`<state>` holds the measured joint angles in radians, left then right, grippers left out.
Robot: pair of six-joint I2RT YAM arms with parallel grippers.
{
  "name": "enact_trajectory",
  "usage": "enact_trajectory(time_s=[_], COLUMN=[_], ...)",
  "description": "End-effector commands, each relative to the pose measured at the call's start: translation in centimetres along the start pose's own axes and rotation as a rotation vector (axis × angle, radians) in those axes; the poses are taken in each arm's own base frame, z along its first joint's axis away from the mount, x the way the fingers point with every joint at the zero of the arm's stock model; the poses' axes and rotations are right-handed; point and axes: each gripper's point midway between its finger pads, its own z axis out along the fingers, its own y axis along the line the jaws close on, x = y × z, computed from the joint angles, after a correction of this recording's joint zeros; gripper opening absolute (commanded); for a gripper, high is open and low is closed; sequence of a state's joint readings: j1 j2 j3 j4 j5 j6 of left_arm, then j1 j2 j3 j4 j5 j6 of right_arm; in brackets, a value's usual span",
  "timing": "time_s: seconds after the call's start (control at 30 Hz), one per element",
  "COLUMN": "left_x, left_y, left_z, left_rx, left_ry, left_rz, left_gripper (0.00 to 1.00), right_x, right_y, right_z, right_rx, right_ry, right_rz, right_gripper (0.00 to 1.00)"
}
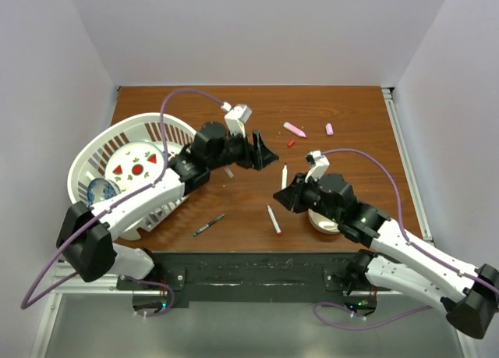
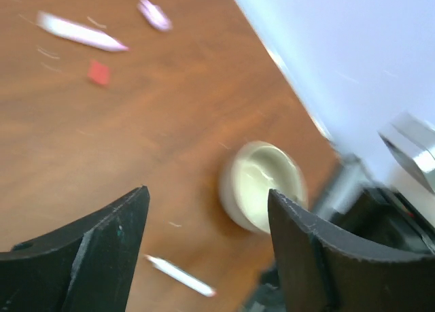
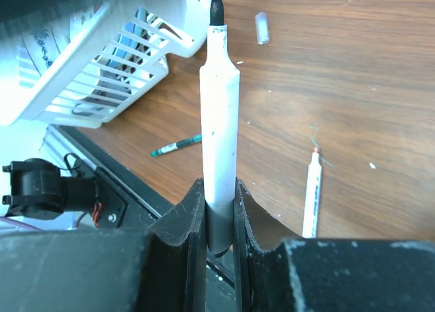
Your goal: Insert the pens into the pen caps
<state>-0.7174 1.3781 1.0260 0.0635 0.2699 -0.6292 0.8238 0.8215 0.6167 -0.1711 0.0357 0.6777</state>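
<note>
White-barrelled marker is pinched at its rear end between the fingers of the right gripper, its long axis crosswise to them, black tip pointed toward the back of the table. The left gripper is seen spread and empty, near the white plastic basket.

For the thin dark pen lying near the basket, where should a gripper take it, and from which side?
Mid-barrel, from straight above, jaws closing across its length. The thin dark pen lies flat and diagonal on the table, nothing touching it, leaving both sides free.
</note>
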Motion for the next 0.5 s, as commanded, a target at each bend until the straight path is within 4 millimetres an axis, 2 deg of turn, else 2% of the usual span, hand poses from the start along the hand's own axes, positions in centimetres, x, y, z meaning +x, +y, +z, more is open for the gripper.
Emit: enact_trajectory(time_s=[0.0, 0.03, 0.07, 0.1, 0.13, 0.17, 0.2, 0.23, 0.27, 0.3, 0.33, 0.37, 0.4, 0.43, 0.47], left_x=[-5.2, -4.9, -5.3, -7.1, -6.2, -5.8, -7.6, -6.6, -6.4, -7.8, -6.7, -6.8, -7.4, -6.3, -6.2], left_y=[5.6, 8.1, 9.1, 9.6, 12.1, 13.3, 13.8, 15.7, 16.6, 17.3, 19.0, 20.3, 20.8, 22.2, 23.0], left_z=[-1.6, -0.6, -0.4, -0.6, 0.6, 0.8, 1.2, 2.5, 2.8, 3.1, 4.1, 4.0, 4.4, 5.1, 5.2], left_rx=[-0.383, -0.474, -0.519, -0.564, -0.628, -0.665, -0.682, -0.704, -0.715, -0.722, -0.735, -0.754, -0.756, -0.761, -0.768], left_ry=[-0.005, 0.046, 0.074, 0.09, 0.153, 0.196, 0.172, 0.221, 0.247, 0.228, 0.263, 0.271, 0.262, 0.296, 0.308], left_rz=[0.258, 0.297, 0.31, 0.317, 0.332, 0.332, 0.329, 0.317, 0.304, 0.286, 0.264, 0.243, 0.234, 0.219, 0.21], left_gripper=[0.73, 0.7, 0.67, 0.65, 0.63, 0.59, 0.59, 0.58, 0.57, 0.56, 0.53, 0.53, 0.52, 0.51, 0.51], right_x=[-1.9, -2.1, -2.3, -2.5, -2.6, -2.9, -3.1, -2.9, -2.7, -2.7, -2.6, -2.6, -2.6, -2.6, -2.6], right_y=[-0.7, -0.8, -0.9, -0.9, -1.1, -1.3, -1.2, -1.4, -1.3, -1.3, -1.3, -1.1, -1.1, -1.1, -1.0], right_z=[-1.5, -1.8, -2.1, -2.3, -2.5, -2.7, -2.9, -3.0, -3.1, -3.2, -3.2, -3.3, -3.3, -3.3, -3.3], right_rx=[0.058, 0.066, 0.071, 0.076, 0.093, 0.102, 0.1, 0.1, 0.094, 0.086, 0.084, 0.078, 0.074, 0.074, 0.072], right_ry=[-0.075, -0.074, -0.083, -0.085, -0.087, -0.099, -0.104, -0.102, -0.1, -0.102, -0.1, -0.101, -0.099, -0.098, -0.096], right_rz=[-0.032, -0.04, -0.055, -0.061, -0.066, -0.076, -0.079, -0.079, -0.077, -0.078, -0.08, -0.079, -0.08, -0.083, -0.086], right_gripper=[0.0, 0.0, 0.0, 0.0, 0.0, 0.0, 0.0, 0.0, 0.0, 0.0, 0.0, 0.0, 0.0, 0.0, 0.0])
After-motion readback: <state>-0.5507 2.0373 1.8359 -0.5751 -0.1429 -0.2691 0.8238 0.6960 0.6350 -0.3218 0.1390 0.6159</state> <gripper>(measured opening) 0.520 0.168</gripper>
